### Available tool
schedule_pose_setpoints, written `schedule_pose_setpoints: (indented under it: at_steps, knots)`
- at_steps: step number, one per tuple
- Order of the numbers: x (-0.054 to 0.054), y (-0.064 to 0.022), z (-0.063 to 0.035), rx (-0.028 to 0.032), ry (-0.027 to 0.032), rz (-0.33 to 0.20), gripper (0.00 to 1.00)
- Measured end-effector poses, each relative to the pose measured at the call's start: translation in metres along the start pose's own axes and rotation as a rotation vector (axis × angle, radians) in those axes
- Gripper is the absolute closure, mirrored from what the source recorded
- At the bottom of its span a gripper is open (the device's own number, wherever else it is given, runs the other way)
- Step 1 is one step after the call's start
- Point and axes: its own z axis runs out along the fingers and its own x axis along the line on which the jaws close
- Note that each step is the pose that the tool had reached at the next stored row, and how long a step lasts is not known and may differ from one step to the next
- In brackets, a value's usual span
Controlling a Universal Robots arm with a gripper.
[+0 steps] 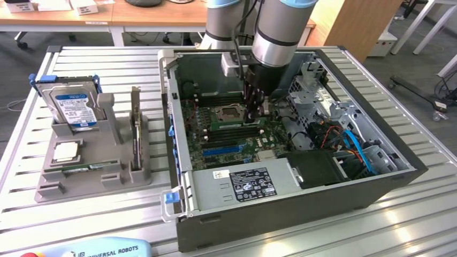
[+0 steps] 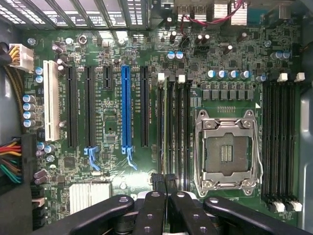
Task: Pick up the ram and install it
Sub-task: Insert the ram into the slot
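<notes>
claw (image 2: 164, 182): I see it pinched narrow on the ram (image 2: 164, 127) (edge-on) | memory slots (image 2: 179, 127) directly beneath | processor socket (image 2: 226, 149) just beside

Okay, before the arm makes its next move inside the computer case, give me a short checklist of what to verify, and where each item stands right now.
1. Gripper shut: ok.
2. Gripper down inside the open computer case, above the board: ok.
3. Fingertips lined up with the end of the memory slots beside the processor socket: ok.
4. Ram held between the fingers or seated in a slot: cannot tell.
5. Processor socket empty and apart from the fingers: ok.
6. Blue cables at the exterior view's right, apart from the arm: ok.
</notes>
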Motion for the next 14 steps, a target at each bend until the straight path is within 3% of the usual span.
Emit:
schedule_pose_setpoints:
  at_steps: [14]
  knots:
    - [0.0001,0.0000,0.0048,0.0000,0.0000,0.000,0.89]
